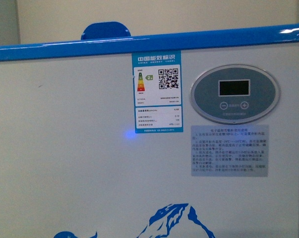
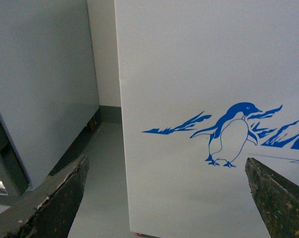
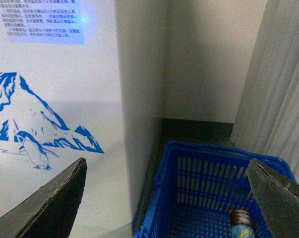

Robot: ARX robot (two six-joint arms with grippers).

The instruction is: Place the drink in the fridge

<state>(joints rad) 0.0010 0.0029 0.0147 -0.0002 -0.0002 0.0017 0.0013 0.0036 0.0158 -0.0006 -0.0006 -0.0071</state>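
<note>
Small brown-topped drink bottle (image 3: pixel 241 221) sits in blue plastic basket (image 3: pixel 199 173) beside white blue-rimmed chest fridge (image 1: pixel 65 148); left hand (image 2: pixel 165 166) and right hand (image 3: pixel 166 166) both wide, empty.

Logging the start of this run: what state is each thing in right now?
fridge: display dark; lids mostly out of view.
blue basket: beside the fridge, holding the drink.
drink: in the blue basket, not gripped.
left gripper: jaws open, empty.
right gripper: jaws open, empty.
</note>
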